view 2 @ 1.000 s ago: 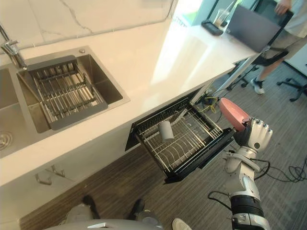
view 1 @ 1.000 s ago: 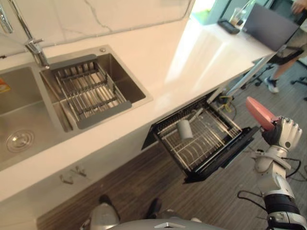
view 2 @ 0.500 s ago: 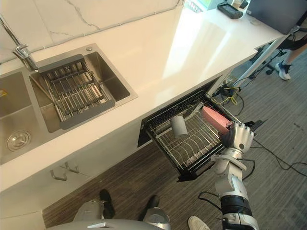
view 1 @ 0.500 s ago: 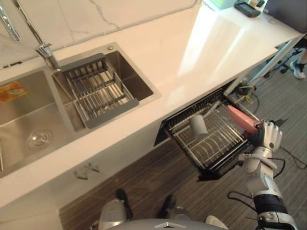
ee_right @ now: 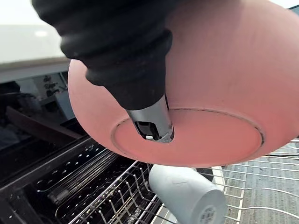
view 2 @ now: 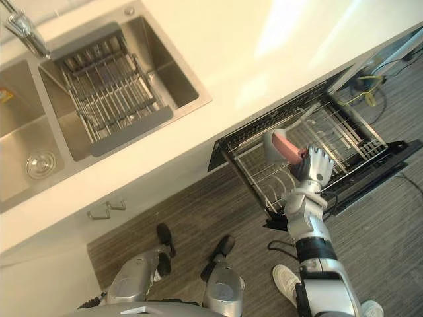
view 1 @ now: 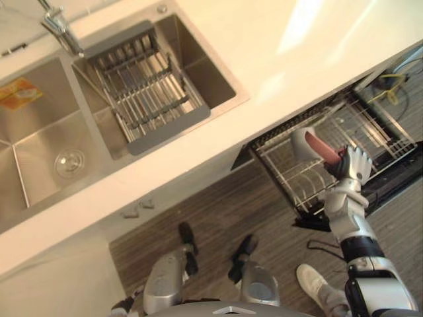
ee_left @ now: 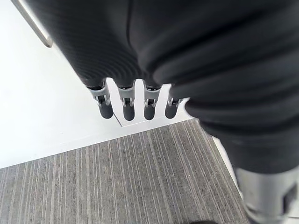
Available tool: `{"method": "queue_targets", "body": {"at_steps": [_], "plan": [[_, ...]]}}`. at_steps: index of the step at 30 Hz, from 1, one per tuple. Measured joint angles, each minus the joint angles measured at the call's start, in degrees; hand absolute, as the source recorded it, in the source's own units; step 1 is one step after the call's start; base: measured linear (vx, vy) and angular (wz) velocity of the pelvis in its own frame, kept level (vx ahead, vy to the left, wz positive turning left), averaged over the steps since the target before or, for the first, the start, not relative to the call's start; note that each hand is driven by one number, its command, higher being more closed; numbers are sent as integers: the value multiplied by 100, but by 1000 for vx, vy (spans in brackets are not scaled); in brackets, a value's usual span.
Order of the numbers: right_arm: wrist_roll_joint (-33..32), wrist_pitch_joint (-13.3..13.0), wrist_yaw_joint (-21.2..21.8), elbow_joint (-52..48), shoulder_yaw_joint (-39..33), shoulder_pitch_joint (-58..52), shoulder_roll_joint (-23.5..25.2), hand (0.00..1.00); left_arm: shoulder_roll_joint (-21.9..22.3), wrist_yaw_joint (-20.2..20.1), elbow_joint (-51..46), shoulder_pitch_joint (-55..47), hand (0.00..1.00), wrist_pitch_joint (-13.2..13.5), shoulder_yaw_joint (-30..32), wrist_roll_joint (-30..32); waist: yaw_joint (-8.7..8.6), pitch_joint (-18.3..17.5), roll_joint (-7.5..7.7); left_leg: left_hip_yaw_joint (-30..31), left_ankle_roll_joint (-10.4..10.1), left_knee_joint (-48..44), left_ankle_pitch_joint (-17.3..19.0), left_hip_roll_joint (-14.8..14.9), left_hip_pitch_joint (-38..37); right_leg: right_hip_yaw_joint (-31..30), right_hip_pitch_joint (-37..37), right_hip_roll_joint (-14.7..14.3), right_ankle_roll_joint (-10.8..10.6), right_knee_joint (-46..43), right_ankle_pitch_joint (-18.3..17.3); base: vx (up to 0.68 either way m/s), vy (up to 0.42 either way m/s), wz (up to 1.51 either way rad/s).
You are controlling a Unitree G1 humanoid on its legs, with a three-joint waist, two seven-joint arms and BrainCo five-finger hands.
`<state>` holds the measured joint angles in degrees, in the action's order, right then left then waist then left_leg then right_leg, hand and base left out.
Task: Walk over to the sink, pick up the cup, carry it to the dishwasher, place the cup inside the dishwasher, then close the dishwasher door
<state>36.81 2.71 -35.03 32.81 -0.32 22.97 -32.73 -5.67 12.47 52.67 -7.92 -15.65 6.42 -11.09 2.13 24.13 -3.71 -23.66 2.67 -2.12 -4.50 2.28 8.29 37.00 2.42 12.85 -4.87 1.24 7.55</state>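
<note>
Head camera: my right hand, fingers curled round a pink bowl, holds it tilted just above the pulled-out dishwasher rack. A white cup lies in the rack, beside the bowl.

Left wrist camera: my left hand hangs with its fingers straight, side by side; I cannot tell where it is from the rack.

Right wrist camera: one finger presses the bowl's underside, with the cup on the rack wires below.
</note>
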Motion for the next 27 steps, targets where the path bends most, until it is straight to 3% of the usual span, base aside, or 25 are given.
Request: {"method": "queue_targets", "body": {"at_steps": [4,7,10,17,23,27], "plan": [[-170,39,130,249,355,442,7,100,-5,226,-27,108,0,-90,-107,10,119,103,-96,542,-44,34,-61,-126,169,-4,190,42,-25,-33,11,29,1,3],[-335,145,198,497,477,589,51,100,-2,253,-15,154,0,-160,-208,14,209,230,-238,656,-68,40,-77,-166,251,27,261,93,-34,-97,6,8,22,9],[-393,152,268,829,602,645,96,100,-1,316,3,198,0,-155,-221,20,255,301,-285,808,-170,77,-147,-197,381,86,385,120,-26,-141,3,-5,10,9],[-555,327,364,1145,696,608,380,100,24,342,91,392,0,-53,-442,186,258,401,-311,960,-310,258,-232,-230,393,115,531,193,27,-367,-114,-6,8,4],[-775,750,274,1375,569,474,402,100,17,342,98,457,0,8,-539,235,222,404,-309,968,-285,326,-270,-244,421,99,616,218,22,-454,-133,0,0,0],[-886,756,52,1592,287,421,249,100,14,336,93,456,0,36,-539,233,196,407,-304,971,-237,332,-303,-243,459,80,706,250,9,-587,-190,0,0,0]]}}
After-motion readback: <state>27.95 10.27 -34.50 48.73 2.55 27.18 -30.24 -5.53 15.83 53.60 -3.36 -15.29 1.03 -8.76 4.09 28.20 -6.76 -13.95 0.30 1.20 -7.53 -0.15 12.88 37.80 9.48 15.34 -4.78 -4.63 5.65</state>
